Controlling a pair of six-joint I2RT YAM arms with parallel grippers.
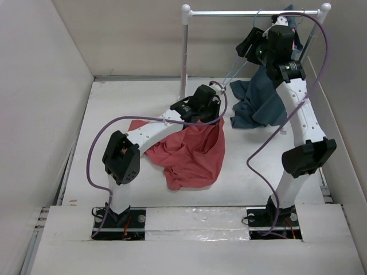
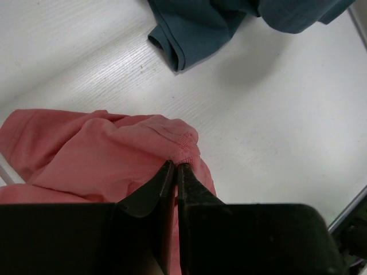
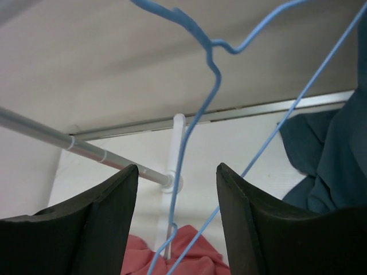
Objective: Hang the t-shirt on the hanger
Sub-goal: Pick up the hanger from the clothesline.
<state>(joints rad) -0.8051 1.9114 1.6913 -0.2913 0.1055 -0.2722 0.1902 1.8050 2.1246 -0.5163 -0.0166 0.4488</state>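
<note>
Coral-red t-shirt [image 1: 192, 154] is pinched at a stitched edge by the closed left gripper [image 2: 176, 166], mid-table. Pale-blue hanger [image 3: 198, 120] is straddled, not clamped, by the wide-open right gripper [image 3: 178, 167] at 1 o'clock. Threading not yet started.

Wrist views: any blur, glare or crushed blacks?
Left wrist: left black fingers nearly featureless, coral-red cotton t-shirt sharp, mild sheen on white table. Right wrist: right black fingers equally dark and soft-edged, thin pale-blue wire hanger mostly crisp, no glare.
</note>
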